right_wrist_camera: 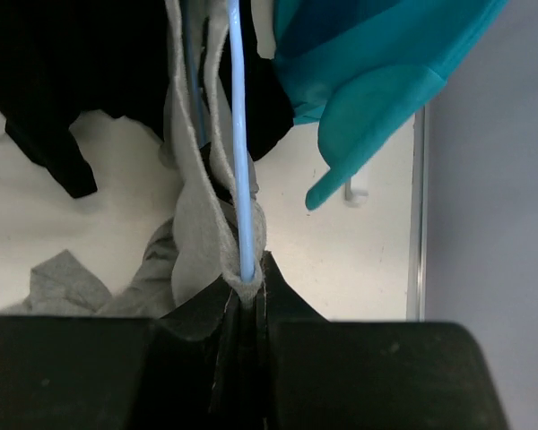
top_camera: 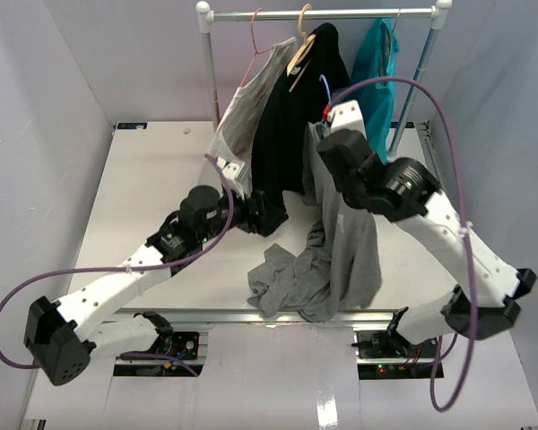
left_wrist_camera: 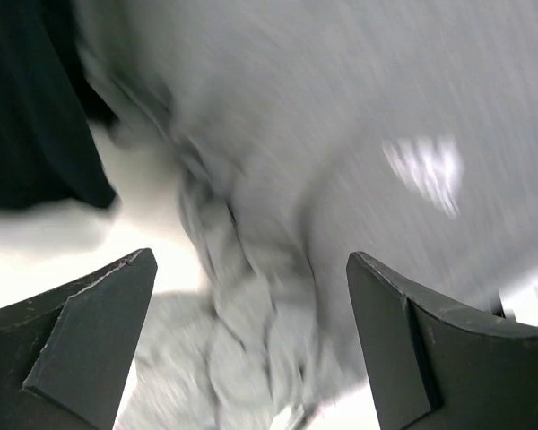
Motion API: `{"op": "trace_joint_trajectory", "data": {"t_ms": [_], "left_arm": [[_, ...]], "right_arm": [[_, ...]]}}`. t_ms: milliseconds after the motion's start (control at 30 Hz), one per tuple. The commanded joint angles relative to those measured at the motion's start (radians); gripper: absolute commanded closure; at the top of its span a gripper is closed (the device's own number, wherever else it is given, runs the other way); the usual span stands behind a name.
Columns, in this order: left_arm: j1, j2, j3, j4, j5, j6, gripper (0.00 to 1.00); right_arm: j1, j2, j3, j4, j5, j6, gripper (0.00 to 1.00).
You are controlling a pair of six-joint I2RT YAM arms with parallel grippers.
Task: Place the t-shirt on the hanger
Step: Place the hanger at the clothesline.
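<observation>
The grey t-shirt hangs from my raised right gripper down to a crumpled heap on the table. In the right wrist view the right gripper is shut on the light-blue wire of the hanger, with a fold of the t-shirt pinched round it. The hanger's hook pokes up above the jaws. My left gripper is well above the table beside the hanging cloth. In its own view, the left gripper stands open, with the blurred t-shirt and its white logo just beyond the fingers.
A clothes rail spans the back of the table. On it hang a white printed shirt on a pink hanger, a black garment on a wooden hanger, and a teal garment. The black garment is just beyond my left gripper.
</observation>
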Motion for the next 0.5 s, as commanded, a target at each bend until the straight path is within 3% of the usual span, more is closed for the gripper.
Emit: {"op": "trace_joint_trajectory", "data": {"t_ms": [0,200,333,467], "left_arm": [[-0.096,-0.126,-0.147,0.082,-0.097,-0.044,0.02],[-0.18,-0.223,-0.304,0.181,-0.254,-0.033,0.02],[-0.19,-0.267,-0.417,0.309,-0.219,0.004,0.02],[-0.19,-0.261,-0.428,0.307,-0.219,0.023,0.02]], "right_arm": [[-0.108,0.071,0.149,0.111,-0.026,-0.004,0.92],[-0.246,0.157,0.236,0.216,-0.068,-0.067,0.92],[-0.281,0.12,0.177,0.442,-0.112,-0.155,0.92],[-0.317,0.146,0.247,0.523,-0.15,-0.209,0.92]]}}
